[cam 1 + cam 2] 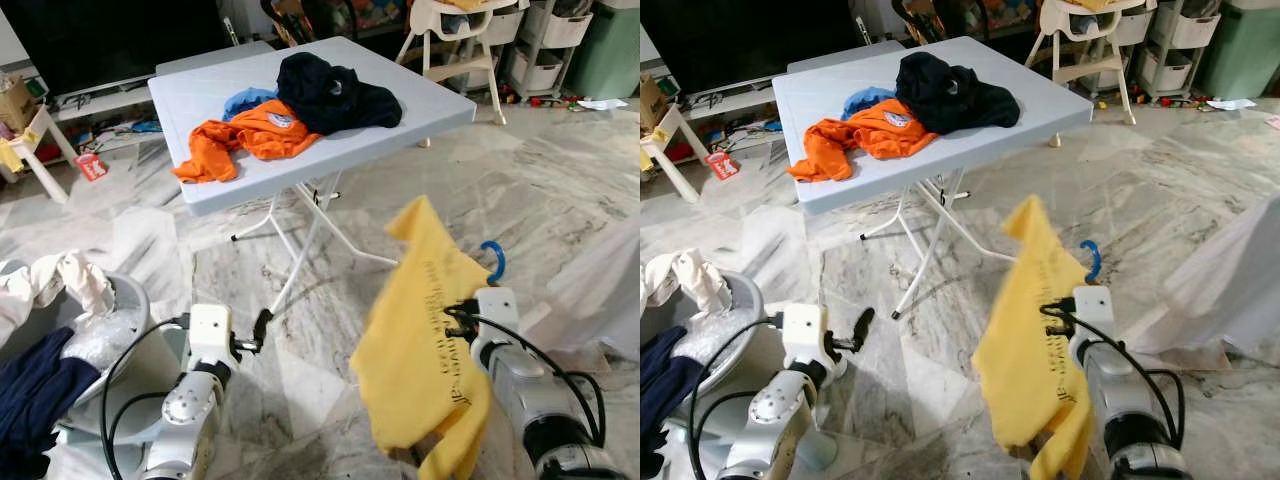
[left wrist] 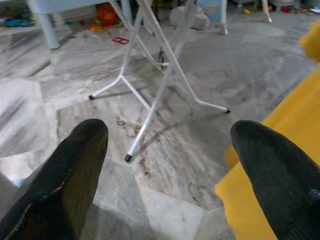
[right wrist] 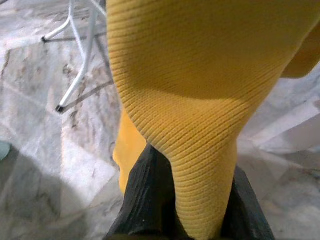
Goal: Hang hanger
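Midway at best: right gripper (image 3: 187, 210) pinching the yellow shirt (image 1: 420, 370) with its blue hanger (image 1: 494, 260) at five o'clock, left gripper (image 2: 170, 165) spread and empty at seven, hanging itself not yet done.

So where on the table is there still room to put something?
The table is bare along its left side and near edge, left of the orange shirt, and on its right corner past the dark clothes. The middle is crowded with those and a blue garment. The right gripper holds the yellow shirt; the left gripper is open.
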You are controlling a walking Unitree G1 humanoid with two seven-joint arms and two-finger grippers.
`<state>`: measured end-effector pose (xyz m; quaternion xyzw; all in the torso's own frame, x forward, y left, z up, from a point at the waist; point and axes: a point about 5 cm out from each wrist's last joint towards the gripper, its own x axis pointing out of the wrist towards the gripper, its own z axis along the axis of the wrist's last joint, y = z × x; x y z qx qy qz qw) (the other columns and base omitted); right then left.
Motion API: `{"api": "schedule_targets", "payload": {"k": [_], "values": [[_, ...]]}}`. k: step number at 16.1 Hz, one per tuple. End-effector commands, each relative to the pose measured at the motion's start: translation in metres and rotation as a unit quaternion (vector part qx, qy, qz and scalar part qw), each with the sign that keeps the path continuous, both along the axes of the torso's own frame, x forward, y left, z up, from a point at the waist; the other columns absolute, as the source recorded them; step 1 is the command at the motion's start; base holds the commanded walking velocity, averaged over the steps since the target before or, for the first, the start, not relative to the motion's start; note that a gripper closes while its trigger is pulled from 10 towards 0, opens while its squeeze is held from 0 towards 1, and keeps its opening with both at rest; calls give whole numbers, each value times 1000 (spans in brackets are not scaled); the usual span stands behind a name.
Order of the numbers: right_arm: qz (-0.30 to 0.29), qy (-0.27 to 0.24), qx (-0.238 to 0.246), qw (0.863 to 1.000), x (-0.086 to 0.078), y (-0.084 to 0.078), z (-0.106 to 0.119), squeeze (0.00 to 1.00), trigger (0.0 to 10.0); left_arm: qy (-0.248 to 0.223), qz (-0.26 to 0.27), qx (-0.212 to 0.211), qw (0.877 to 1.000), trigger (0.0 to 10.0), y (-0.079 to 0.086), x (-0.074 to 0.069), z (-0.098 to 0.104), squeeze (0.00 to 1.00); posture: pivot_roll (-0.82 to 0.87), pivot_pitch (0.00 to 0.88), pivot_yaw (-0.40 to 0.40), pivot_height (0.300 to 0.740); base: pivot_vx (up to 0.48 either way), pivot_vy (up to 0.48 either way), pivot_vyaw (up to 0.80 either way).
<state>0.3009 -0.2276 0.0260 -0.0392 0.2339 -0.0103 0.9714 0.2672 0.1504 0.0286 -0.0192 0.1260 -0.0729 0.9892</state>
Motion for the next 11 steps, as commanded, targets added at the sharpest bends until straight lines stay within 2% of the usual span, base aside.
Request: {"api": "schedule_targets", "payload": {"k": [1,2,4,6,7,9,11], "values": [[1,-45,3,999,3,6,12,0,10000,-2,-18,9,1000,10000,-1,1,1,239,-139,0,75,740,0,0,0],[-5,-57,5,998,-1,6,12,0,10000,-5,-30,5,1000,10000,-4,1,1,0,-142,0,76,740,0,0,0],[2,-81,-9,997,-15,11,10,0,10000,-17,-48,8,999,10000,-5,-2,5,0,-158,0,74,740,0,0,0],[-31,-97,-8,995,-26,10,9,0,10000,-21,-66,8,998,10000,-5,-6,6,0,-183,0,80,740,0,0,0],[-26,-102,-5,994,-29,10,9,0,10000,-25,-71,9,997,10000,-5,-8,7,0,-190,0,82,740,0,0,0],[-35,-97,16,994,-39,7,10,0,10000,-19,-72,-10,997,10000,-6,-12,5,0,-214,0,97,740,0,0,0],[-41,-88,12,995,-45,7,10,0,10000,-12,-75,-36,996,10000,-11,-10,4,0,-228,0,102,740,0,0,0]]}}
